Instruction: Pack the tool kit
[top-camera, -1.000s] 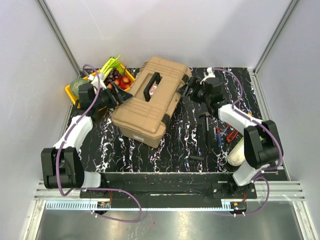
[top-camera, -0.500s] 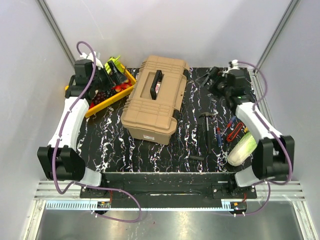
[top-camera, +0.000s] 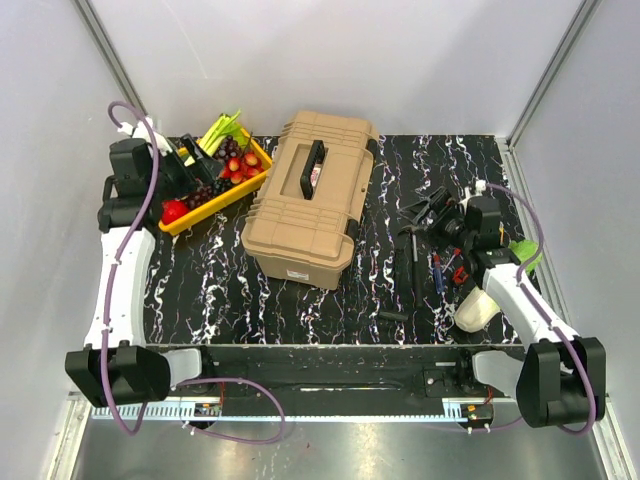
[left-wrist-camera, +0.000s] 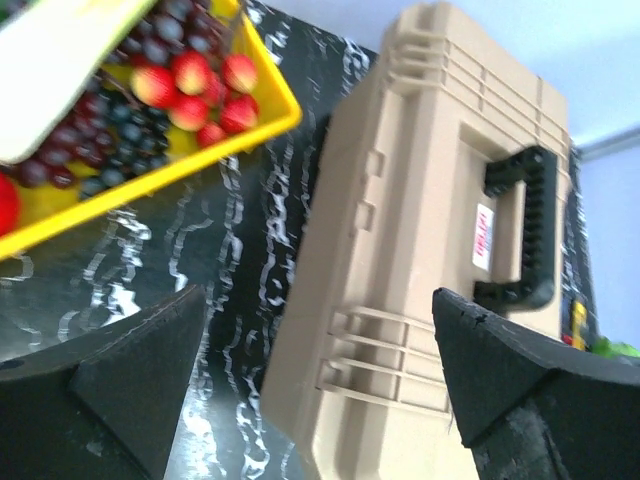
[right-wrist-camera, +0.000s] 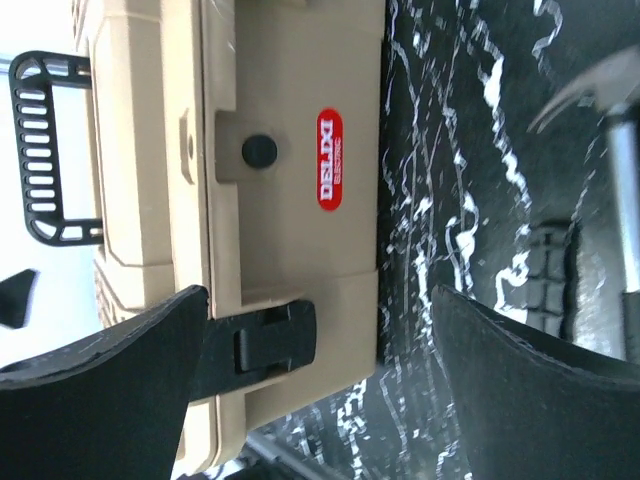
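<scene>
The toolbox (top-camera: 310, 205), closed at mid-table, looks rigid, smooth and likely heavy, best gripped by its black handle (top-camera: 310, 168); left gripper (left-wrist-camera: 318, 300) and right gripper (right-wrist-camera: 320, 295) both stand spread wide, holding nothing.

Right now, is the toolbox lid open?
No, the toolbox lid sits flat and shut, with its handle on top.

To my far left, a yellow tray (top-camera: 212, 206) holds dark grapes (top-camera: 204, 190), strawberries (top-camera: 243, 162) and green stalks (top-camera: 222, 128). Near right, a pale cabbage (top-camera: 474, 306) lies on the black marbled table (top-camera: 250, 300).
</scene>
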